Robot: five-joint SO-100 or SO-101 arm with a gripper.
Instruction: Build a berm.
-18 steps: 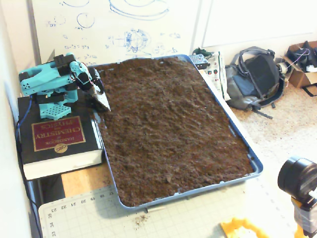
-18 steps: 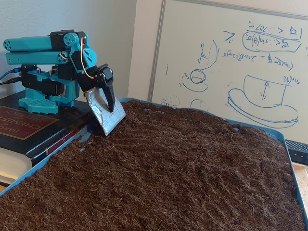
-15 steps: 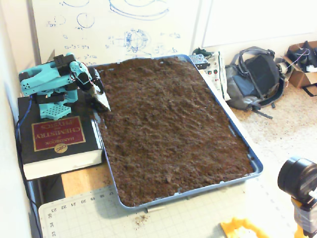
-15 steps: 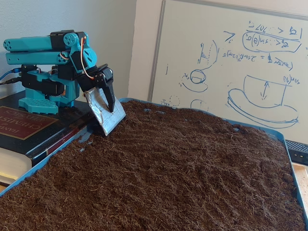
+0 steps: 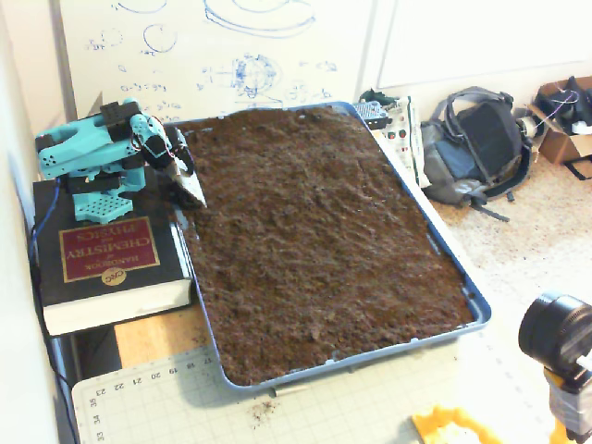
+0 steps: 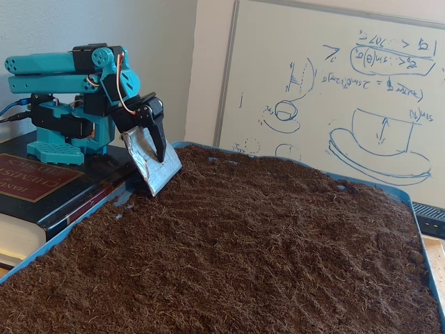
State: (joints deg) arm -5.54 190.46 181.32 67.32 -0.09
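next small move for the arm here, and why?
Probably swing the end effector out over the soil and lower the foil-wrapped blade into it to start a push. The soil looks level across the blue tray, with no ridge yet, and the blade sits folded back at the tray's edge by the book, barely touching the surface.

One blue tray point(image 5: 460, 268) of soil point(image 5: 314, 231). One teal arm point(image 5: 88, 153), one gripper point(image 6: 158, 172) with one foil blade. One book point(image 5: 102, 264). One whiteboard point(image 6: 334, 90). One backpack point(image 5: 476, 143). One cutting mat point(image 5: 305, 407). One cardboard box point(image 5: 564, 116).
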